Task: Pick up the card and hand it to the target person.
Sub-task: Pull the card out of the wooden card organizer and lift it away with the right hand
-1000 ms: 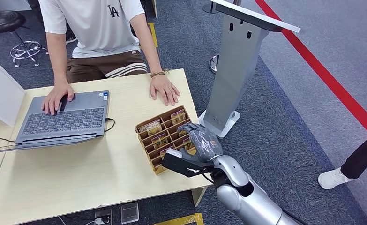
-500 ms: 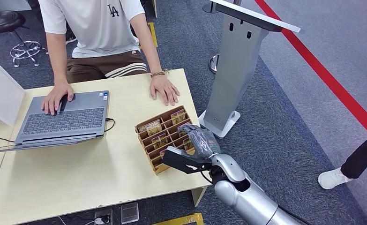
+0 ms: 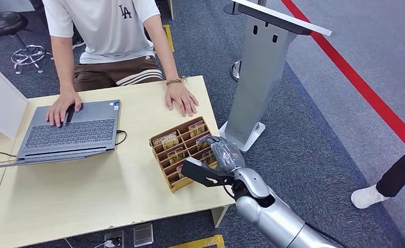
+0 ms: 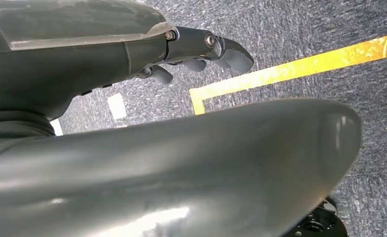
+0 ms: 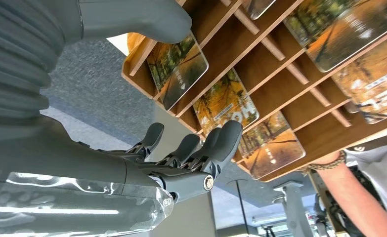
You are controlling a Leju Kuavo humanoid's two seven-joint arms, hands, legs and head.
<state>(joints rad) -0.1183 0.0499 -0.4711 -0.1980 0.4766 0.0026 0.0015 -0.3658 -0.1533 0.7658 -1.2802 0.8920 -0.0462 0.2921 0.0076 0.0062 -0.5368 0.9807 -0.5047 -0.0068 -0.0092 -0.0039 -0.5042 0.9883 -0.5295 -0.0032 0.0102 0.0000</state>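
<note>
The right hand [image 3: 220,155] was at the wooden card rack [image 3: 165,142], poised over its near right corner, and this read as the picking step, not the handover; in the right wrist view the thumb [image 5: 147,19] lay against the edge of the nearest slot while the dark fingers [image 5: 216,143] hung spread below the rack, closed on nothing, so the hand was released and no card was held yet; the card [image 5: 177,69] nearest that thumb sat upright in its slot, an autumn-leaf picture on its face, with more like it in the slots beyond; the next move, as I judged it, called for thumb and fingers to come together on that one card's free edge and draw it straight out along the slot, without dragging the light rack across the table; the left hand [image 4: 201,47] hung over grey carpet, fingers loosely curled with nothing seen in them; the rack stood on a pale wooden table [image 3: 86,186]; beyond the rack the person's hand [image 3: 181,98] lay flat on the tabletop, the likely receiver; left of the rack was an open laptop [image 3: 71,132] under the person's other hand; right of the rack, on the carpet, a grey stand [image 3: 257,77] and past it a red barrier belt strung above the floor.
</note>
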